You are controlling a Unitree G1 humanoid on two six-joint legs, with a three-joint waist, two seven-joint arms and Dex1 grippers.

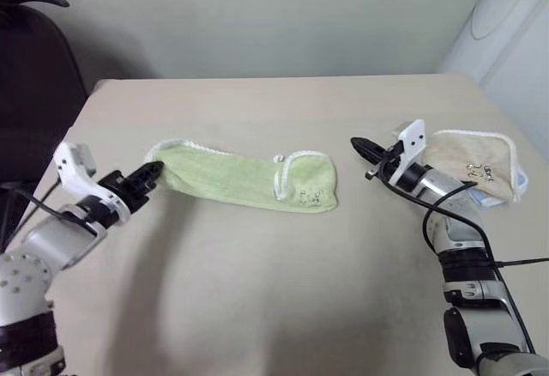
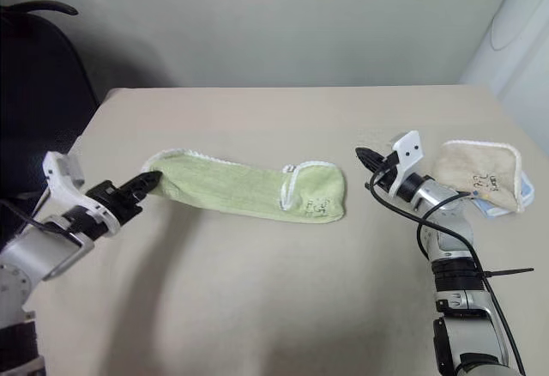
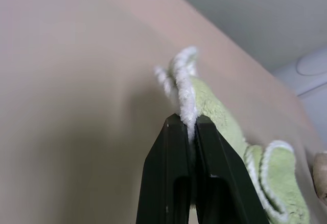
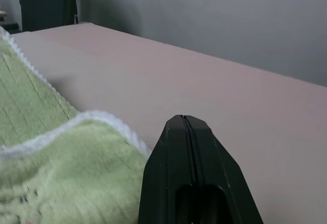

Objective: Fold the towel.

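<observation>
Towel (image 1: 244, 178): light green terry with white edging, lay stretched in a long band across the middle of the table (image 1: 274, 299); its right end was doubled over onto itself, and a small white loop (image 1: 279, 160) stuck up near that fold.
Towel's left end: lifted off the table, pinched at the white edge.
Left gripper (image 1: 151, 171): clamped tight on the towel's left edge; in the left wrist view the white trim was squeezed between the two black fingers (image 3: 173, 173).
Right gripper (image 1: 360, 146): fingers pressed together with nothing between them, held above the table just right of the towel's folded end, apart from it.
Beige towel (image 1: 476, 166): lay folded at the table's right edge, behind the right arm, well apart from the green one.
Blue cloth (image 1: 496, 199): a bit showed under the beige towel's near corner.
Chair (image 1: 34, 84): dark, stood off the table's far left corner.
</observation>
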